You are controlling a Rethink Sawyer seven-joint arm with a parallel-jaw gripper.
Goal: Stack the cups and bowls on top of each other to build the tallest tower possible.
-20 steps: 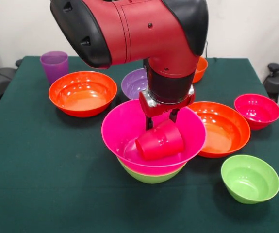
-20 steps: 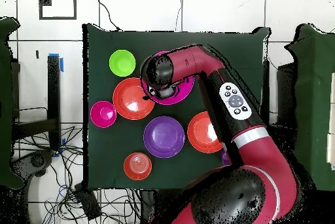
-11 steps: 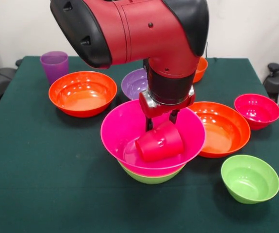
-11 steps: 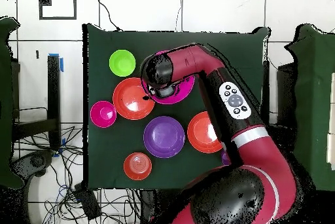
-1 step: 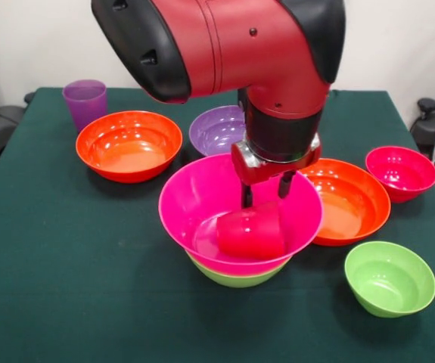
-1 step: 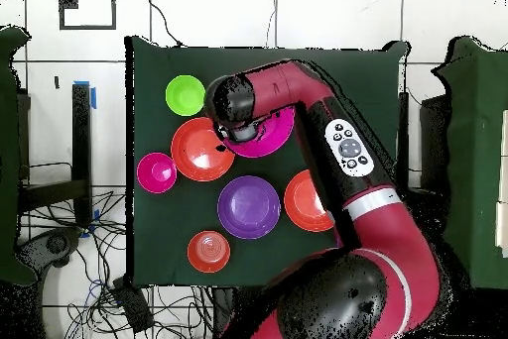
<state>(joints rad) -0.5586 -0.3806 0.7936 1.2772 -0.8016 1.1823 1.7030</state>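
Placing step: the gripper [image 5: 265, 193] hangs just over a tipped red-pink cup [image 5: 251, 234] in the hot pink bowl [image 5: 194, 200] — fingers parted, gripping nothing — next, moving off from the cup.

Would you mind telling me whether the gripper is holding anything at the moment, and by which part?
Nothing: the gripper stands open just above the red-pink cup, which lies on its side in the hot pink bowl.
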